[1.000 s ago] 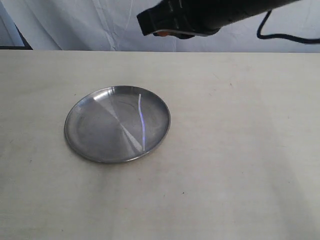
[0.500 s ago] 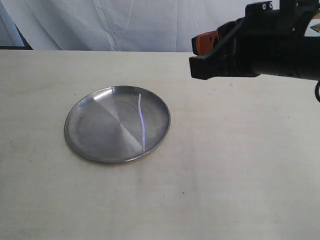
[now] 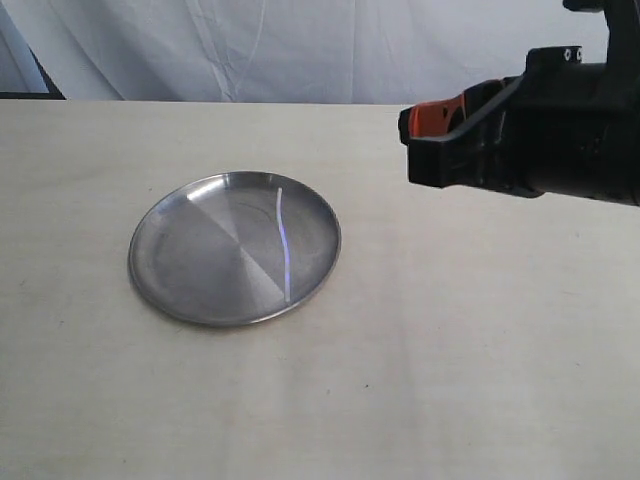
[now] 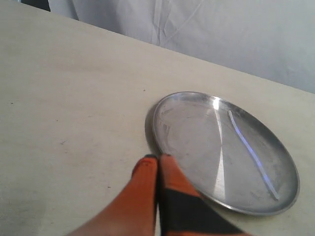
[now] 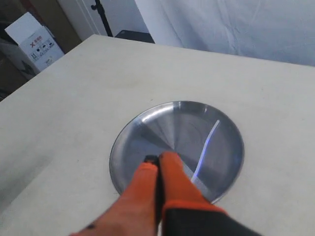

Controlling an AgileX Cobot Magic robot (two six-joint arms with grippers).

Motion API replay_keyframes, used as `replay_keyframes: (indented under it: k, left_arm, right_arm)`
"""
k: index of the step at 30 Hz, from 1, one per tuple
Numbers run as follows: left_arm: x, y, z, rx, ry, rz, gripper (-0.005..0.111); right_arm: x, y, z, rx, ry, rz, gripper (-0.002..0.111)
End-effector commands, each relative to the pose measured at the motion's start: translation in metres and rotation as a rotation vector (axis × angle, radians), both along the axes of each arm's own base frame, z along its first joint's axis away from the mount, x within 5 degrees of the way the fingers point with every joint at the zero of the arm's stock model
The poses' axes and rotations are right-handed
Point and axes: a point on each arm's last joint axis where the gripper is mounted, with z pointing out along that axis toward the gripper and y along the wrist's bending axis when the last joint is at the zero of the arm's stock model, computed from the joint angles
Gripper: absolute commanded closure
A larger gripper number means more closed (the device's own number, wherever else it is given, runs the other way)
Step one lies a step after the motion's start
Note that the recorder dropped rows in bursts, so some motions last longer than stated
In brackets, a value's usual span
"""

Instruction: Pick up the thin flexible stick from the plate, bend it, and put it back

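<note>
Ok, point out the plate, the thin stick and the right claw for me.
plate [image 3: 175, 262]: exterior view, bare left half of its surface.
thin stick [image 3: 285, 245]: exterior view, midpoint of the strip.
right claw [image 5: 158, 158]: right wrist view, between its closed orange fingertips.

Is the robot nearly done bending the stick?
Hard to say. The thin flexible stick lies slightly curved on the plate, untouched. Nothing is in hand: the left fingers and the right fingers are shut and empty. Picking it up, bending it and putting it back probably all remain.

The thin flexible stick [image 3: 285, 245] lies on the plate [image 3: 185, 255], right gripper [image 3: 420, 145] well apart.
</note>
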Motion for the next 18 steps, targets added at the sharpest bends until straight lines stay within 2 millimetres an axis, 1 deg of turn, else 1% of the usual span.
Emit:
replay_keyframes:
  k: [1, 7, 9, 11, 13, 15, 18]
  left_arm:
    - [0.0, 0.001, -0.001, 0.005, -0.002, 0.003, 0.107]
    - [0.0, 0.001, -0.001, 0.005, -0.002, 0.003, 0.107]
    - [0.0, 0.001, -0.001, 0.005, -0.002, 0.003, 0.107]
    - [0.0, 0.001, -0.001, 0.005, -0.002, 0.003, 0.107]
    - [0.0, 0.001, -0.001, 0.005, -0.002, 0.003, 0.107]
    - [0.0, 0.001, -0.001, 0.005, -0.002, 0.003, 0.107]
    - [0.0, 0.001, -0.001, 0.005, -0.002, 0.003, 0.107]
  right_arm:
    - [-0.001, -0.001, -0.001, 0.009, 0.012, -0.001, 0.108]
    - [-0.002, -0.001, 0.0, 0.0, 0.002, 0.0, 0.108]
    - [-0.008, -0.005, 0.002, -0.026, -0.021, 0.016, 0.108]
    - [-0.019, -0.012, -0.003, -0.058, -0.035, 0.027, 0.108]
    - [-0.034, -0.021, -0.012, -0.051, -0.051, 0.017, 0.108]
    - [-0.05, -0.034, -0.024, -0.026, -0.102, -0.017, 0.108]
    - [-0.077, -0.06, -0.05, 0.035, -0.221, -0.126, 0.108]
